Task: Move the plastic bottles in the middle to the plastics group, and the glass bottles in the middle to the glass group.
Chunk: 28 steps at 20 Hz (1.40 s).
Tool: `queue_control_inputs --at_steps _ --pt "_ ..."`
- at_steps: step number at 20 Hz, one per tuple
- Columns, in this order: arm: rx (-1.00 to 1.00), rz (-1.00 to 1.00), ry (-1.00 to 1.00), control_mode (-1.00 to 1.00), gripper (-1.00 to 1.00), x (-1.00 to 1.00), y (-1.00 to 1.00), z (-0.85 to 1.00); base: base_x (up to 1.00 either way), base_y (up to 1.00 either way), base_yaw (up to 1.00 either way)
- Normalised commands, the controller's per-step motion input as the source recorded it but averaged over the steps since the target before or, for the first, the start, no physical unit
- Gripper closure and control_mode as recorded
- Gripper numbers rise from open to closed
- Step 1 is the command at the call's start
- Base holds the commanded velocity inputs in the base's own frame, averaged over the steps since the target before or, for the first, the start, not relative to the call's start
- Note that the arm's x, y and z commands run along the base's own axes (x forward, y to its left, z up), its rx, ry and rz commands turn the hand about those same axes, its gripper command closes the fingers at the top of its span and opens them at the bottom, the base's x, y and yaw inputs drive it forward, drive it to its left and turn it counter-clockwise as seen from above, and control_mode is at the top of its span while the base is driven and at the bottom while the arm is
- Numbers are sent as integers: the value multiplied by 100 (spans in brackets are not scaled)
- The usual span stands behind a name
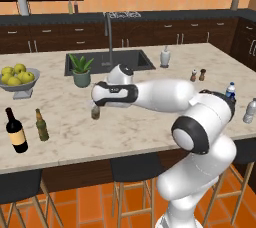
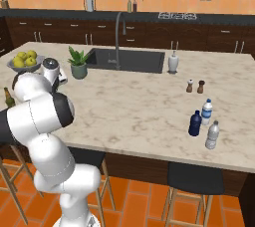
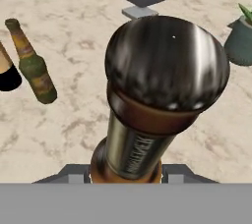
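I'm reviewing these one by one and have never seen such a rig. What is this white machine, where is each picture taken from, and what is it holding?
It is a white robot arm on a driving base, in a rendered kitchen. Two pictures come from cameras behind the arm, to its left and right. The third looks along its pincer.

The pincer is shut on the brown bottle, which looms large in the hand picture and hangs just above the marble counter.

To the arm's left stand the wine bottle and the green bottle. To its right stand the blue bottle, the water bottle and the greyish bottle. A fruit bowl and a potted plant are also there.
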Motion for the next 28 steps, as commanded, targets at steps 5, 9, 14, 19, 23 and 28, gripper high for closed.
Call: queue_control_inputs --at_steps 5,9,14,19,23,28 --pt "-1 28 0 -100 100 -32 84 0 0 0 0" --pt "0 27 0 -100 100 -23 79 0 0 0 0" --pt "0 21 0 -100 100 -8 54 -3 0 0 0" --pt "0 9 -5 -100 100 0 8 -6 0 0 0" --pt "-7 9 3 -100 100 20 33 0 0 0 0" --pt "-11 12 10 -100 100 40 49 0 0 0 0"
